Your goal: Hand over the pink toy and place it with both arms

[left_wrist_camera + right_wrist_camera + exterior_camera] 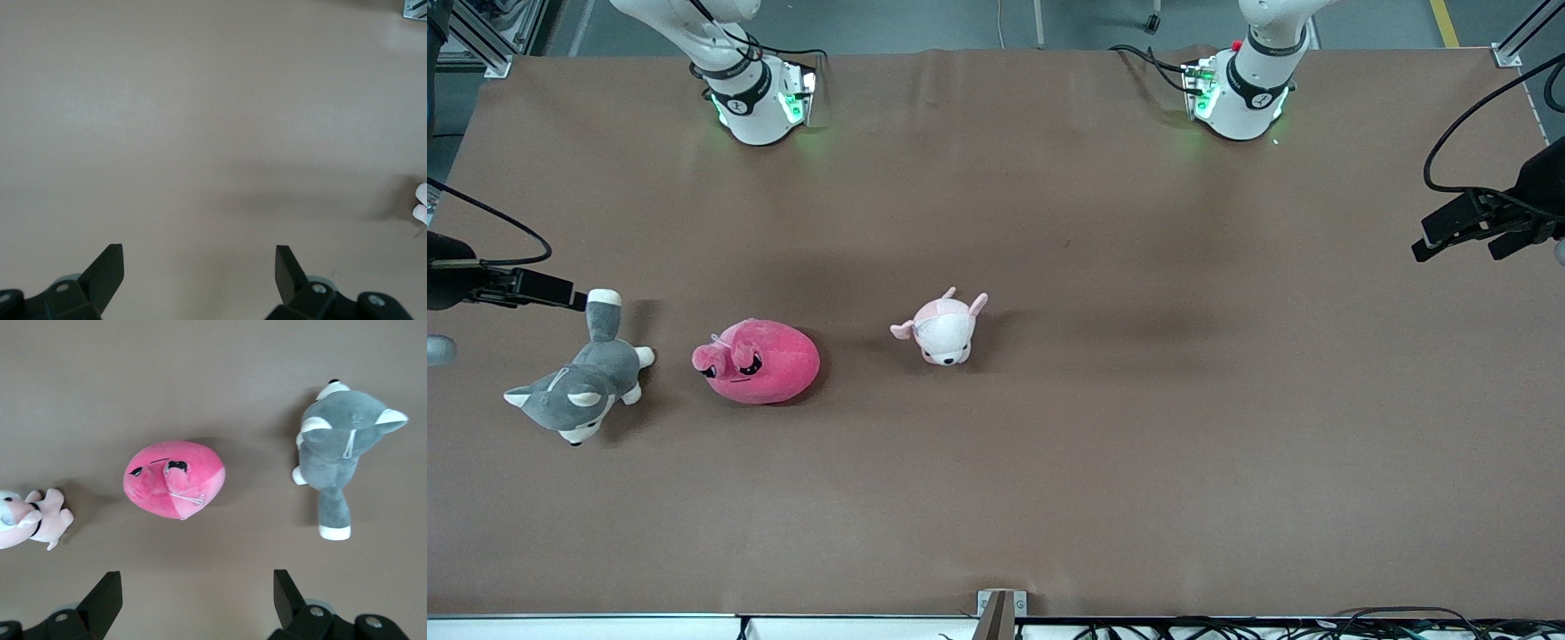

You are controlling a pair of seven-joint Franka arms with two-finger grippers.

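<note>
The pink toy (pixel 758 361) lies on the brown table, between a grey-and-white husky plush and a small pale pink plush. It is a round hot-pink blob with dark angry eyes, also seen in the right wrist view (pixel 175 487). My right gripper (pixel 574 295) hangs in the air over the right arm's end of the table, well away from the husky's tail. It is open and empty (pixel 198 581). My left gripper (pixel 1458 244) hangs over the left arm's end of the table, open (pixel 200 257), with only bare table under it.
The husky plush (pixel 578 384) (pixel 337 450) lies beside the pink toy toward the right arm's end. The pale pink-and-white plush (pixel 944 329) (pixel 30 518) sits toward the table's middle. Both arm bases (pixel 760 98) (pixel 1240 89) stand along the edge farthest from the front camera.
</note>
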